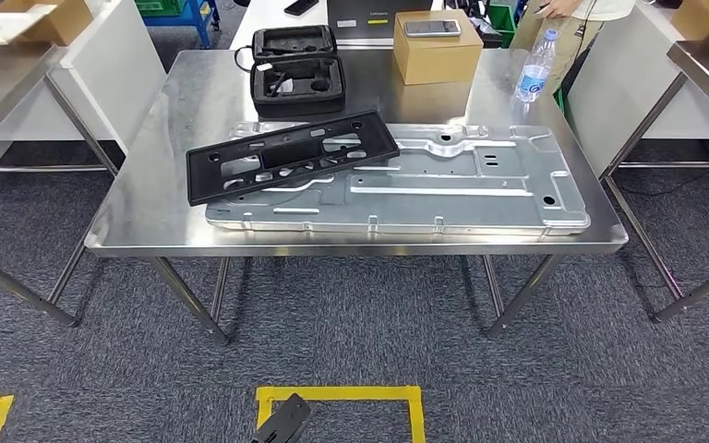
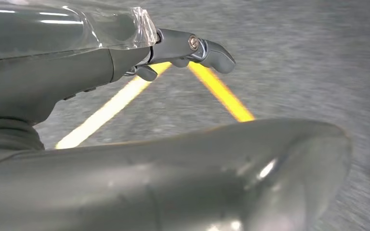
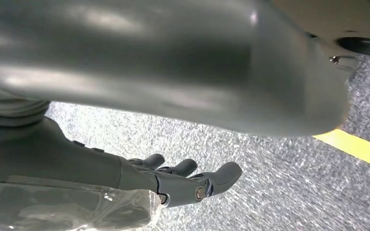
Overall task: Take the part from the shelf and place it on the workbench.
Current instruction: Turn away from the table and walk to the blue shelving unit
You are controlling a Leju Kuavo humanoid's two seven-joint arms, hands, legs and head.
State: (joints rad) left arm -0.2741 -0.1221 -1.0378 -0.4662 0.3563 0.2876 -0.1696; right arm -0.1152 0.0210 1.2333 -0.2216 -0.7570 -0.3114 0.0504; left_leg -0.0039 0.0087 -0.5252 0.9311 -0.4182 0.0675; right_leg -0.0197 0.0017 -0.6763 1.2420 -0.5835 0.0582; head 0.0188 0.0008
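Note:
A black plastic frame part [image 1: 291,155] lies slightly askew on the steel workbench [image 1: 138,217], its right half resting on a large silver stamped metal plate [image 1: 480,185]. My left hand [image 2: 53,82] hangs over the grey carpet with its fingers [image 2: 207,48] stretched out and nothing in it. My right hand [image 3: 77,163] also hangs above the carpet, its fingers [image 3: 192,180] extended and apart, holding nothing.
At the back of the bench stand an open black foam case [image 1: 295,65], a cardboard box [image 1: 437,55] with a phone on top, and a water bottle [image 1: 535,66]. A person [image 1: 577,14] stands behind. Steel tables flank both sides. Yellow floor tape [image 1: 342,395] marks a square.

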